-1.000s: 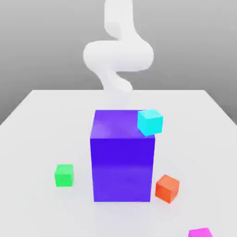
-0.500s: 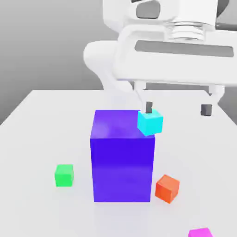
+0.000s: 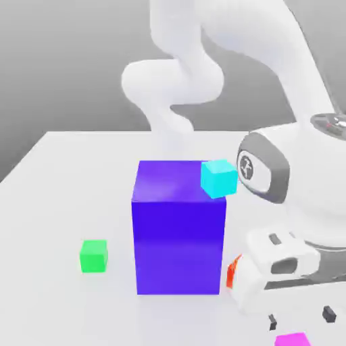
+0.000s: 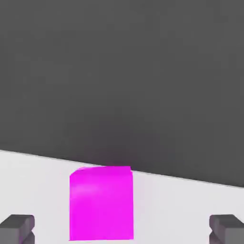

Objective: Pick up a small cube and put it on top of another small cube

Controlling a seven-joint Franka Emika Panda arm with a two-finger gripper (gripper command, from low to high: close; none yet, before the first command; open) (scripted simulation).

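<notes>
The magenta cube (image 3: 292, 339) is mostly cut off at the bottom edge of the exterior view, so just its top pokes in, right below the claw (image 3: 301, 317). From the hand view the magenta cube (image 4: 101, 202) sits on the white tabletop (image 4: 181, 209) between the two dark fingertips (image 4: 18, 228), which are spread wide and not touching it. The orange-red cube (image 3: 231, 272) is nearly all hidden behind the white hand, with only a sliver showing beside the big blue-purple block (image 3: 178, 226). That block stands mid-tabletop between the magenta cube and the green cube (image 3: 93, 256), which is well apart on the exterior view's left. A cyan cube (image 3: 219, 178) sits on the block's top corner.
</notes>
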